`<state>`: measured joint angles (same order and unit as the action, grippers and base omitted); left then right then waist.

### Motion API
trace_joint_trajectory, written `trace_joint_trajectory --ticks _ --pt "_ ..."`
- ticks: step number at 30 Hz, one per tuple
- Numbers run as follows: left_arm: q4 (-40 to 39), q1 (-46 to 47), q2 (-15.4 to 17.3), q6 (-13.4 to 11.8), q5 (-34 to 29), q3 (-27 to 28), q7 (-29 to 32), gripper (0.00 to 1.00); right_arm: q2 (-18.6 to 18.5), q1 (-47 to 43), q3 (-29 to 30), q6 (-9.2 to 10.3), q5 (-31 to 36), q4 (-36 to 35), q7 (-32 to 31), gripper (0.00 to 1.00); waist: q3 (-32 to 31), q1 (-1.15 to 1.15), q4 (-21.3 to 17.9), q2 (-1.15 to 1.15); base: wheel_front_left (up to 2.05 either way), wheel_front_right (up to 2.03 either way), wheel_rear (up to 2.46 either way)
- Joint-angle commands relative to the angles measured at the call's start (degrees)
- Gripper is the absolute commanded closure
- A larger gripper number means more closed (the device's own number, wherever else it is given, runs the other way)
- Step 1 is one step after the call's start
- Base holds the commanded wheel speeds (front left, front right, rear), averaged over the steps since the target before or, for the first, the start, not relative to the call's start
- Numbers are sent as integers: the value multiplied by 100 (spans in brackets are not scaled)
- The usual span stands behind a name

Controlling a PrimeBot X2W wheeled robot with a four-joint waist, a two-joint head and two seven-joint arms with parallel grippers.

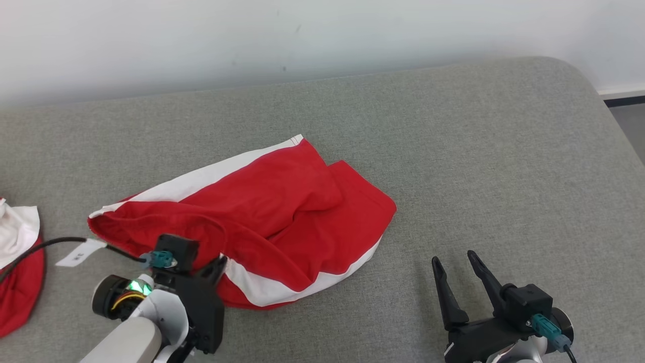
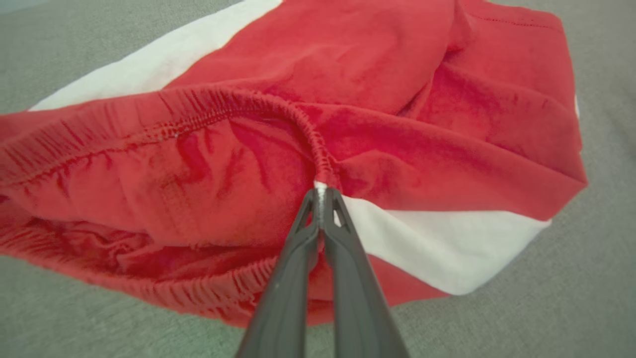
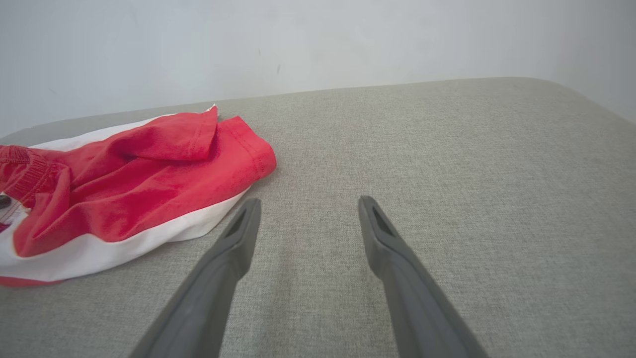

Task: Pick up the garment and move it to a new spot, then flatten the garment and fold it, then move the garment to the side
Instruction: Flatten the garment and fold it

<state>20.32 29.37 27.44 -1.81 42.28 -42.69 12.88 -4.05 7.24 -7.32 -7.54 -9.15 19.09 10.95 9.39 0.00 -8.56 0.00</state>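
Red-white garment (image 1: 282, 201) in L gripper (image 2: 323, 194) pinch; R gripper (image 3: 309, 201) wide, apart.

Left jaws pinched shut, right jaws spread wide, long dark fingers (image 3: 392, 258) pointing forward

The left gripper (image 2: 323, 196) has its two dark fingers pressed tight together, pinching the garment (image 2: 397, 99) at the spot where the gathered elastic waistband (image 2: 208, 107) curves down to meet a white stripe (image 2: 447, 248). The garment is red, soft and rumpled, and lies in loose folds on a grey woven surface (image 2: 571, 308). The waistband comes in from the left, arcs across and dips to the fingertips. A second ruffled stretch of it lies lower, passing beneath the fingers. Another white band (image 2: 159, 59) runs along the garment's upper left edge, next to the grey cloth.
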Motion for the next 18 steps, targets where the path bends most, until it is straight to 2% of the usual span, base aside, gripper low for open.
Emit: trace_joint_trajectory --ticks 1,8,9,11,15,18 --pt "-2 -88 31 -41 -26 38 -102 100 11 25 22 11 -2 -5 27 0 -23 0 28 0 0 0 0" --pt "-495 -806 261 -593 292 591 -721 100 -127 82 49 11 84 -151 -19 0 -91 0 204 0 0 0 0" --pt "-687 -1069 325 -761 409 755 -879 100 -191 97 49 11 96 -213 -73 0 -102 0 298 0 0 0 0" --pt "-849 -1315 353 -928 516 907 -1030 100 -263 111 41 11 76 -259 -136 0 -97 0 407 0 0 0 0" --pt "-1119 -1684 316 -1085 612 1020 -1243 100 -359 293 59 11 -23 -271 -411 0 -75 0 609 0 0 0 0" --pt "-1216 -1789 245 -1096 654 1022 -1350 100 -431 463 -90 11 -233 -138 -954 0 -59 0 732 0 0 0 0"
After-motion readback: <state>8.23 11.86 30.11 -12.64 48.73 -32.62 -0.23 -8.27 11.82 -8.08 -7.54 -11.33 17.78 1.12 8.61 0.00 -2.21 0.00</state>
